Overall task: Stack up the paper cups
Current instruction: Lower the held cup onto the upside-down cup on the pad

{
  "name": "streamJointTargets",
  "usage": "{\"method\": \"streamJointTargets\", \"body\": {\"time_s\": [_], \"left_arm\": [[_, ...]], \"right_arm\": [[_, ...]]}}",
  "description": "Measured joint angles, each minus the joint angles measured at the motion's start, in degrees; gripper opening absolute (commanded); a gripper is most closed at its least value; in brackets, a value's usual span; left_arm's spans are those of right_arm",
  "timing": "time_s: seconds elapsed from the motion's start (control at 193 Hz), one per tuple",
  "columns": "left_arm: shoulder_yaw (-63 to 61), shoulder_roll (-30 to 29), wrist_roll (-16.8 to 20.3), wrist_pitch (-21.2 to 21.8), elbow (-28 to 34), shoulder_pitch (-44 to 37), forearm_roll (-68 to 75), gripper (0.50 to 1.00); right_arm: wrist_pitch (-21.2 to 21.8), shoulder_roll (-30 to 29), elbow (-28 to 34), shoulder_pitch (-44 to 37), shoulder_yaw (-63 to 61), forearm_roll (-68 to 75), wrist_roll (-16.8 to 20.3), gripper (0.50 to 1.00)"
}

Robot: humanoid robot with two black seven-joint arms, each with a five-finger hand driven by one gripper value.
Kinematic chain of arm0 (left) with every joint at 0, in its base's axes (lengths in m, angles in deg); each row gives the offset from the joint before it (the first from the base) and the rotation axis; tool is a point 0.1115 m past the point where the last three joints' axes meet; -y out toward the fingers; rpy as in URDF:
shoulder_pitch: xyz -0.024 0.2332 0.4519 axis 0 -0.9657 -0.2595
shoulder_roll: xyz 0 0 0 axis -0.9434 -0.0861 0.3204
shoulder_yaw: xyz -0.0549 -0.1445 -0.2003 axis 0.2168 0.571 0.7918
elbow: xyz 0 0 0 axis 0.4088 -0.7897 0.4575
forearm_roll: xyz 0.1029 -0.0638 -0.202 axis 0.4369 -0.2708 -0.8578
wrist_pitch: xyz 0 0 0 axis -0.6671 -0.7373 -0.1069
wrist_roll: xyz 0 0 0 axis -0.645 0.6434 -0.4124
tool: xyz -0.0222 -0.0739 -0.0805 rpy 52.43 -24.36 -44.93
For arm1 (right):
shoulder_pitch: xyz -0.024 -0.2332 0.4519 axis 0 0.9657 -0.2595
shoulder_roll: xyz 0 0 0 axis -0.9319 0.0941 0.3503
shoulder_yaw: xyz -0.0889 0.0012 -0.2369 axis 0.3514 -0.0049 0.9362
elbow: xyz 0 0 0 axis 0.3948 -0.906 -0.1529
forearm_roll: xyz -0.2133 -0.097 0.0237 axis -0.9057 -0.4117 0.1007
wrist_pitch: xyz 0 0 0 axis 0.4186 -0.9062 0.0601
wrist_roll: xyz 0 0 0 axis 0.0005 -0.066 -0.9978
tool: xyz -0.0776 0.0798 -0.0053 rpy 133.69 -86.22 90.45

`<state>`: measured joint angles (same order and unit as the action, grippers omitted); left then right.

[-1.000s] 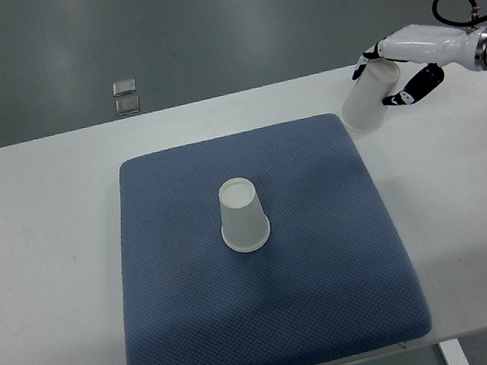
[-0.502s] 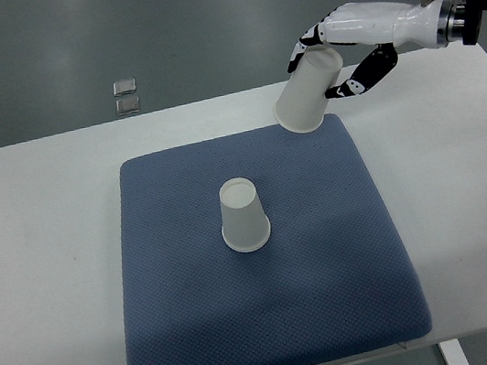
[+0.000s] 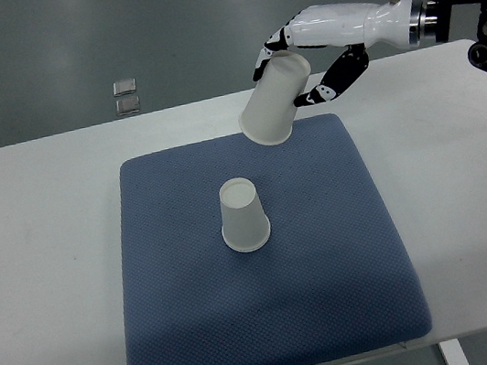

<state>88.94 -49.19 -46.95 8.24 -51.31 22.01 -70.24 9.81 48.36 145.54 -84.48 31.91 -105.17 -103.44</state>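
Right hand (image 3: 303,62) grips a paper cup (image 3: 275,101) mouth-down, tilted, in the air over the far edge of the blue mat (image 3: 330,261). Target cup (image 3: 243,215) stands inverted mid-mat, toward the robot and to the left of the held one (both look empty). Left arm not visible.

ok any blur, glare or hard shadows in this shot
Top view: sharp throughout, no motion blur on the right robot hand or its held cup; lighting soft and even, only a faint shadow beside the cup on the mat; no glare on the white table; the blue mat looks slightly bowed at its edges.
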Motion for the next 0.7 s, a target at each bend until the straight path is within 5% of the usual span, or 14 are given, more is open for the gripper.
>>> {"method": "streamJointTargets", "body": {"time_s": [0.243,0.699], "left_arm": [[0.0,0.0,0.0,0.0,0.0,0.0,0.0,1.0],[0.0,0.0,0.0,0.0,0.0,0.0,0.0,1.0]], "right_arm": [[0.4,0.1,5.5,0.0,0.6,-1.3,0.6,0.646],[4.0,-2.8,6.4,-0.1,1.6,-4.6,1.7,0.646]]}}
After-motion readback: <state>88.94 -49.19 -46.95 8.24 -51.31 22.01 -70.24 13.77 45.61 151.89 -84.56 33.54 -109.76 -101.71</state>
